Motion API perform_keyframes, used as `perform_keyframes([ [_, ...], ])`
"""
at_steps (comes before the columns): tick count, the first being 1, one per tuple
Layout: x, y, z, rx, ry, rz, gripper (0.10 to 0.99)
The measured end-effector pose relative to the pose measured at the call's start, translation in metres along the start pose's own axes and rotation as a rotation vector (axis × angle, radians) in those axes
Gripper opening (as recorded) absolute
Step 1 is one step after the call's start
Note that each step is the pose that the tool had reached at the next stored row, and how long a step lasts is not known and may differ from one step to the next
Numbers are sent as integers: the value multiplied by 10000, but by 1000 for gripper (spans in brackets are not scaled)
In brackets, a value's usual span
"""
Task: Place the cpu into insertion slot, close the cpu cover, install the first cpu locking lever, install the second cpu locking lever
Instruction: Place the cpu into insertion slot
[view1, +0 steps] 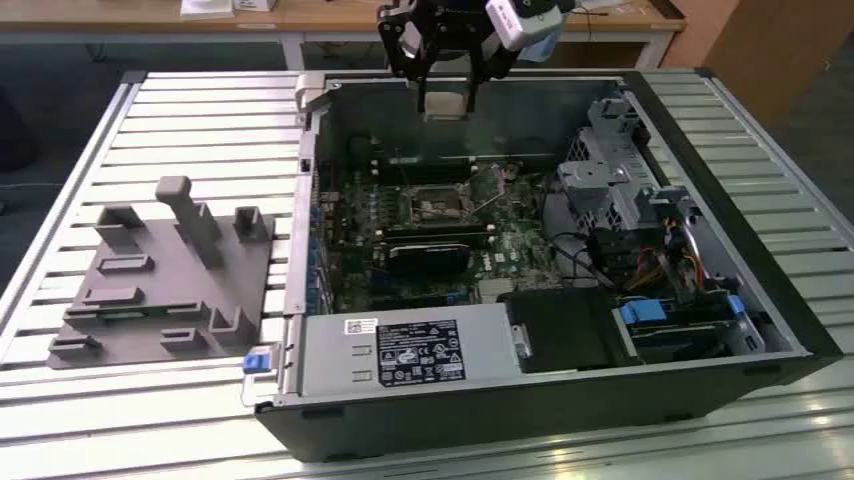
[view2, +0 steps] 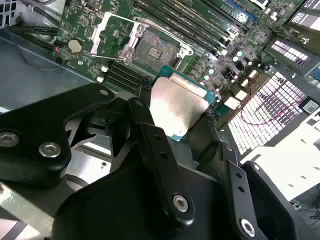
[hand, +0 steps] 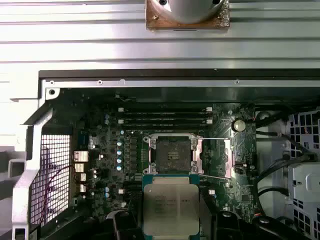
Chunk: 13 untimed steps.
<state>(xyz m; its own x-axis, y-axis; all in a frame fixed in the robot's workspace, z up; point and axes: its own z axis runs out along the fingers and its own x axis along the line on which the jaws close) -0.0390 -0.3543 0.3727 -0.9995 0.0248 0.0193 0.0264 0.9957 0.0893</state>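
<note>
Black fingers (view2: 144, 102) clamped on the cpu (view2: 177, 107), faint unreadable print on its top, insertion slot (view2: 152, 50) empty beyond it

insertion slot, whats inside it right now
The insertion slot shows a bare dark pin field, nothing seated. The cpu, gripped by the pincer, covers the board beside it.

I count one gripper (view2: 175, 112), mine, clamping one cpu (view2: 181, 99). Below it are one insertion slot (view2: 155, 50), one cpu cover (view2: 131, 44) and one coin cell (view2: 75, 46), inside one computer case (view1: 534, 420).
</note>
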Motion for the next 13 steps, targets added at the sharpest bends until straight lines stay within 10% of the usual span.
perform_keyframes([
  [13, 0, 0, 2, 5, -63, 693, 541],
])
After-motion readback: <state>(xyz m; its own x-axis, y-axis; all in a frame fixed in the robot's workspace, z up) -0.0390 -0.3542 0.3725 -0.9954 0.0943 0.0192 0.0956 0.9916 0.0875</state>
